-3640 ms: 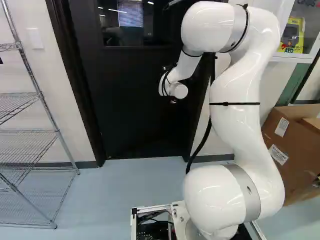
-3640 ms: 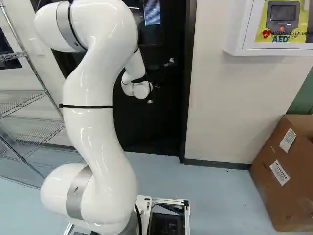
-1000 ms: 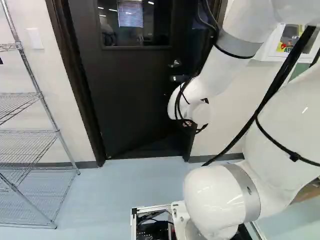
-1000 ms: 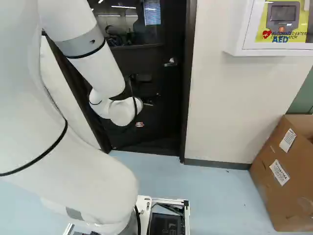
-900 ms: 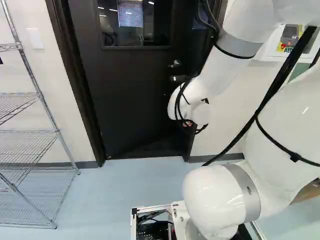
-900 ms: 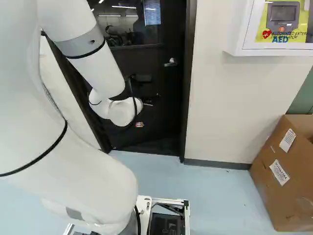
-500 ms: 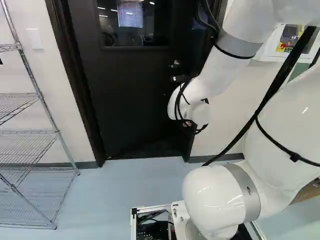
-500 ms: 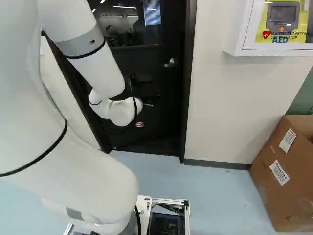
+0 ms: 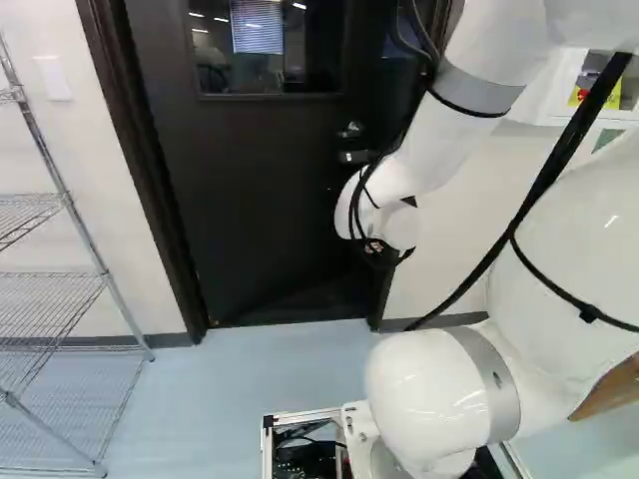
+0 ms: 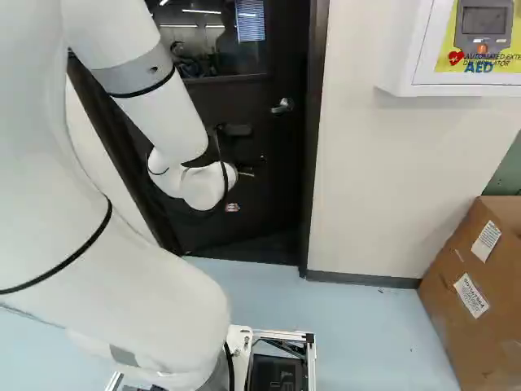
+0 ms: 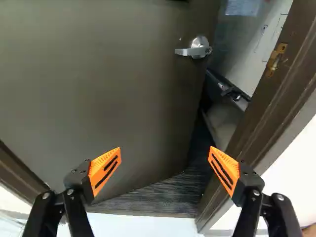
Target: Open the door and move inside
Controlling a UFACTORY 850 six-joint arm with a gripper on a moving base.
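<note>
Step in hand, as I judge it: widen the gap by pushing, then drive the base (image 9: 300, 415) through. Notes run from hinge side to latch side.
- Hinge side: base should stay clear of the wire shelf (image 9: 85, 235) and the hinge-side frame (image 9: 152, 180). Pushing near here would need more force, so avoid it.
- Middle: press the door (image 11: 98, 89) away from the base, low and steady, toward its free edge. Wheels best creep forward in step with the swing, contact held so that a closer, if fitted, cannot bring the door back.
- Latch side: no need to work the handle (image 11: 197, 49); the free edge is off the strike plate (image 11: 276, 59). Keep the jaws and the arm (image 10: 171, 122) from catching on the latch-side frame (image 11: 261, 108).

Jaws: spread apart, orange pads (image 11: 104, 170) facing each other, nothing clamped. Cannot tell whether they touch the door.

Appearance: door lies straight ahead of the base, ajar, leaf angled into the far room. Dark brown-black, smooth, flat. Window (image 9: 265, 50) high up, reflecting lights and a blind. Metal lever near the free edge, bar pointing toward the hinges. Beyond that edge, a narrow dark opening; ribbed dark flooring (image 11: 158, 197) shows beneath.
</note>
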